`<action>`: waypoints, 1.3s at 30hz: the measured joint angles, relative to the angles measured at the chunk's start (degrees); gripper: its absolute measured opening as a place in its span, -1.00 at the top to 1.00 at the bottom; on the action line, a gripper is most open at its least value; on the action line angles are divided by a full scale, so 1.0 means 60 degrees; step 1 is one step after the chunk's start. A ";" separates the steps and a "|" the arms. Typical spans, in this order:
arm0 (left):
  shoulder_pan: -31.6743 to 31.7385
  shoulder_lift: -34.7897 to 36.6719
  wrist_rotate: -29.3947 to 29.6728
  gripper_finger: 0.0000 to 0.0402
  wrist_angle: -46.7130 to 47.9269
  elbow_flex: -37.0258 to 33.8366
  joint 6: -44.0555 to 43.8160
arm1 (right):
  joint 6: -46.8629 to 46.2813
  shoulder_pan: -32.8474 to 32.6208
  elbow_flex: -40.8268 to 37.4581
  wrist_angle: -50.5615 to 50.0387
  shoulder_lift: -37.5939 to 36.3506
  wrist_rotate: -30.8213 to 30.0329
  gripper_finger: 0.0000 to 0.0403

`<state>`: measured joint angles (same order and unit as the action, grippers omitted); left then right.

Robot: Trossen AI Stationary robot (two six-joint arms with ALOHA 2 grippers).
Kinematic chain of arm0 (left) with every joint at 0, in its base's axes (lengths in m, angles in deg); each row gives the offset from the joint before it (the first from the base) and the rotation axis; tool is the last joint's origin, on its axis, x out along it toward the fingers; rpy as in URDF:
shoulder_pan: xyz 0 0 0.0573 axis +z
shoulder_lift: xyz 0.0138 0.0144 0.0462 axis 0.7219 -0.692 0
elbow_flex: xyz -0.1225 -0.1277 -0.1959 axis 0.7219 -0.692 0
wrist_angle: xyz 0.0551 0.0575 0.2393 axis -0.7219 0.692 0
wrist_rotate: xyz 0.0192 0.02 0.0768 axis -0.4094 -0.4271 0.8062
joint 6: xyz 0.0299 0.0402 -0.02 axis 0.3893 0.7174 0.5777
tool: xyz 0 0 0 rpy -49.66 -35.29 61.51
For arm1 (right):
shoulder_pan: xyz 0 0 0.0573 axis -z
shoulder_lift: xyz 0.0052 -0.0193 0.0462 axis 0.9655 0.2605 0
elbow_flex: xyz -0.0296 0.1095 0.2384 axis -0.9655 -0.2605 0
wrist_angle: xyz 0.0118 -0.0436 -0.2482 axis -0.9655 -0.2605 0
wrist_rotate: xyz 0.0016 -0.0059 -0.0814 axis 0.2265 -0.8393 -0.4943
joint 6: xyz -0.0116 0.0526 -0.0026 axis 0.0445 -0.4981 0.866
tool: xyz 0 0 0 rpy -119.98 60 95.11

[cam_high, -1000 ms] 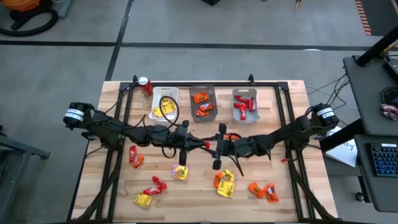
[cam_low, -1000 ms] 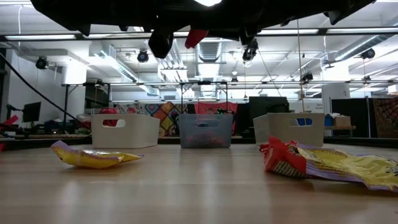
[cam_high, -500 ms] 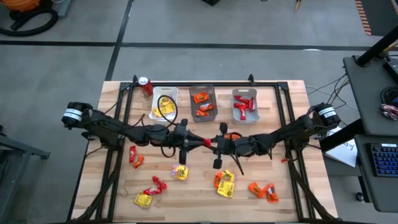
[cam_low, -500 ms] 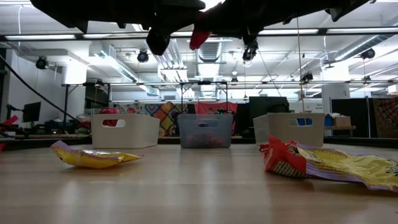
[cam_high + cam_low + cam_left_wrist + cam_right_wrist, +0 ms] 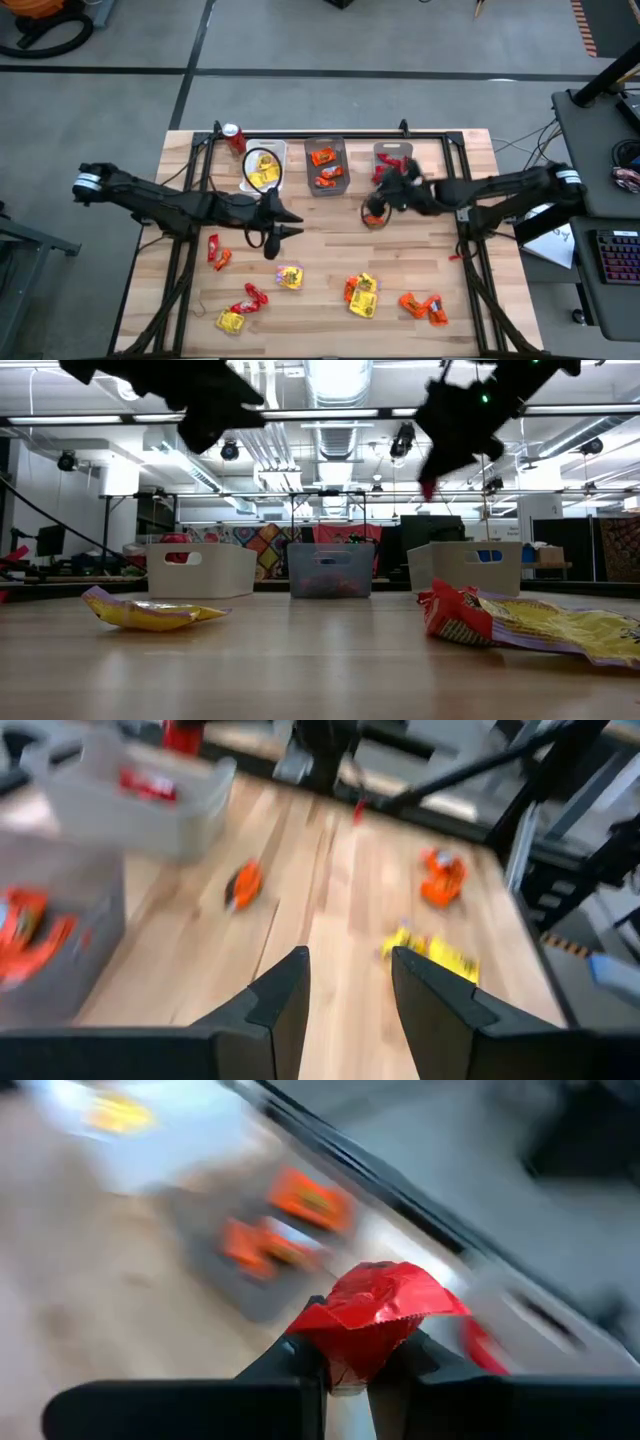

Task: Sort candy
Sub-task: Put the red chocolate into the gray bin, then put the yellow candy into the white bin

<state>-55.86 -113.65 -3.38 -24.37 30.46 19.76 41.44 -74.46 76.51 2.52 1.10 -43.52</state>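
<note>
Right then, your right gripper (image 5: 345, 1365) was clamped on a red candy (image 5: 375, 1315), the crumpled wrapper bulging up between its fingers, and from above that gripper (image 5: 385, 190) sat over the near end of the right bin (image 5: 425, 185), with the arm reaching in from the table's right side. Your left gripper (image 5: 345, 990) had its fingers apart with nothing between them; from above it (image 5: 280, 222) was over bare wood just in front of the left bin (image 5: 275, 150). Three bins stood in a row along the far edge: the left one held yellow candy (image 5: 262, 172), the middle bin (image 5: 340, 152) held orange candy (image 5: 322, 158), and the right one held red pieces, partly hidden by the arm. A red can (image 5: 235, 135) stood at the far left corner, just beside the left bin. The loose candy lay on the near half of the table (image 5: 320, 300): a red and orange pair (image 5: 215, 252) near the left side, a yellow packet (image 5: 290, 277) near the middle, a red piece (image 5: 250, 298) and a yellow piece (image 5: 231, 321) toward the near left, a yellow and orange cluster (image 5: 360, 294) right of centre, and orange packets (image 5: 422, 306) farther right. Low across the table you had a yellow wrapper (image 5: 150, 613) on one side and a red and yellow heap (image 5: 520, 622) on the other.
</note>
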 joint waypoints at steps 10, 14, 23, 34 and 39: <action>0.0000 0.0039 0.0003 0.37 0.1450 0.0000 -0.0639 | -0.2121 0.2020 -0.0032 -0.3252 0.0134 0.2357 0.80; 0.0000 -0.0036 0.0000 0.37 0.1699 0.0000 -0.0639 | -0.2097 0.2228 -0.0036 -0.3249 0.0410 0.2504 0.78; 0.0000 -0.0097 -0.0018 0.37 0.2009 0.0000 -0.0683 | -0.2122 0.2267 -0.0036 -0.3223 0.0529 0.2505 0.60; -0.0100 -0.0097 -0.0338 0.36 0.2142 -0.0004 -0.0619 | -0.2185 0.2267 0.0052 -0.3210 0.0525 0.2429 0.22; -0.0453 -0.0097 -0.0678 0.30 0.2225 -0.0069 -0.0111 | -0.2068 0.2246 0.0335 -0.3209 0.0508 0.2427 0.12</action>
<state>-58.58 -114.23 -7.45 -11.02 30.05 19.10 29.03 -60.99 78.52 -16.73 4.15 -28.95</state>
